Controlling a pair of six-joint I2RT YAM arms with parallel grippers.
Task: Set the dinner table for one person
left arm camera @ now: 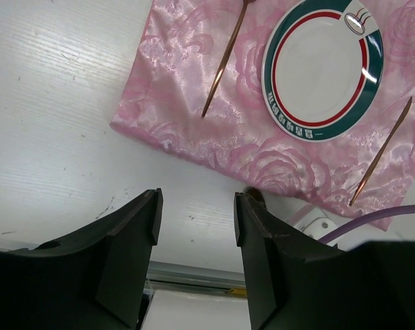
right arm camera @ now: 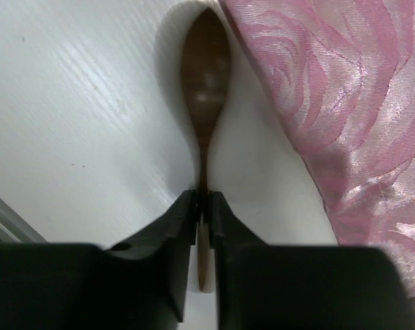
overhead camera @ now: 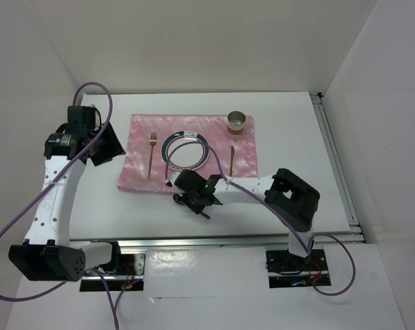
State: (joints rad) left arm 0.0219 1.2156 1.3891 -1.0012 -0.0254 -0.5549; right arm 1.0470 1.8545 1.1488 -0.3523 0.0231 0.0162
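Copperware and a dish are lying on a shiny pink floral mat point(overhead camera: 140, 130), which is sitting on the dinner table point(overhead camera: 290, 137), the broad white top with metal rails that is filling most of the overhead view. A fork point(overhead camera: 151, 155) is lying on the left part of the mat, a white plate point(overhead camera: 203, 146) with a green and red rim is sitting in the middle, a knife point(overhead camera: 232, 159) is lying just right of the plate, and a small cup point(overhead camera: 236, 122) is standing at the mat's far right corner. The right gripper point(right arm camera: 202, 203) is working at the mat's near edge, its jaws pressing together on the thin handle of a brown spoon point(right arm camera: 204, 103). The spoon is lying on bare white tabletop, its bowl pointing away from the fingers and sitting just beside the mat's hem. From overhead, the right arm is stretching along the near side of the mat, and its black wrist is covering a stretch of the hem, so the spoon is barely showing there. The left gripper point(left arm camera: 197, 216) is hanging over bare table off the mat's left side, well apart from the fork, its jaws standing apart with nothing between them. Purple cables are looping around both arms.
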